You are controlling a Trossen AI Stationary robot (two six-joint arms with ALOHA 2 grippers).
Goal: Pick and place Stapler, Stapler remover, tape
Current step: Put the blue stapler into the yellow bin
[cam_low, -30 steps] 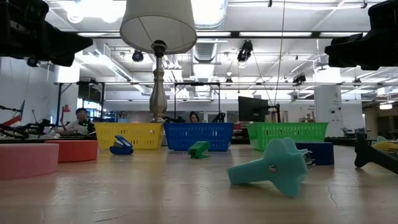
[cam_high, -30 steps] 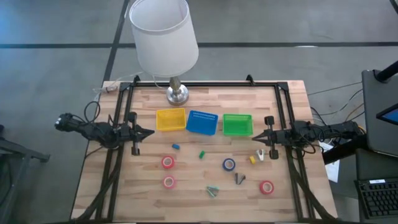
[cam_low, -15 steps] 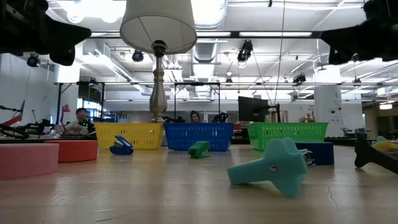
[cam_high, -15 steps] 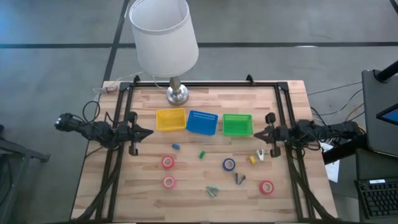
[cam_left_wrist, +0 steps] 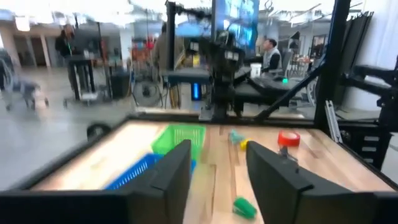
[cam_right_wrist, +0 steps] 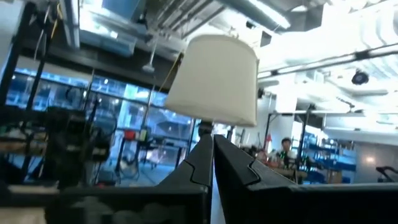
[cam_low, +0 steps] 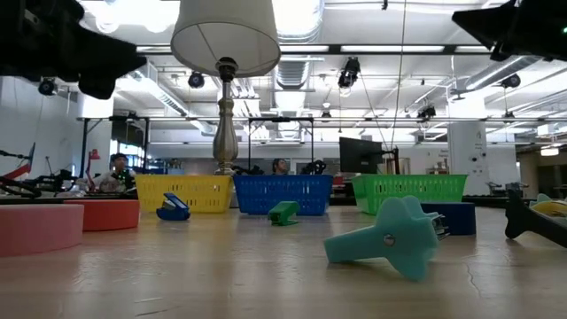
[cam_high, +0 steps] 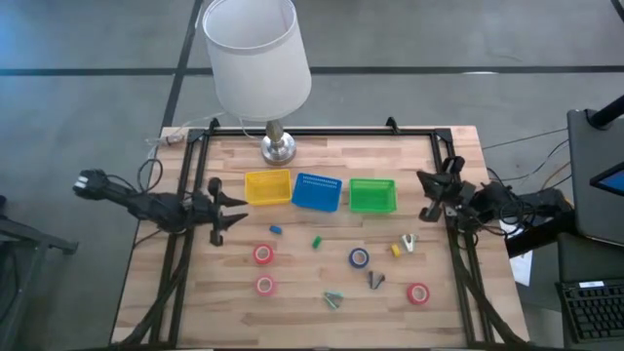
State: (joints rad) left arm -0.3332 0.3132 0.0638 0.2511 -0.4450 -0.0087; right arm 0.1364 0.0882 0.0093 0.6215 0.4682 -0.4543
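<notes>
High view: 4 tape rolls on the table, 3 red (cam_high: 262,254) (cam_high: 264,286) (cam_high: 418,293) plus 1 blue (cam_high: 359,257), all in front of 3 trays: yellow (cam_high: 267,188), blue (cam_high: 318,192), green (cam_high: 372,195). Left gripper (cam_high: 227,205) sits at the table's left edge; its wrist view shows the fingers (cam_left_wrist: 171,171) apart. Right gripper (cam_high: 434,190) is over the right edge, fingers together per its wrist view. Only the low view shows the teal piece (cam_low: 390,237) close up.

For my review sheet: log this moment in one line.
left claw: open, raised, empty | right claw: shut, raised, empty | tape: on table
</notes>
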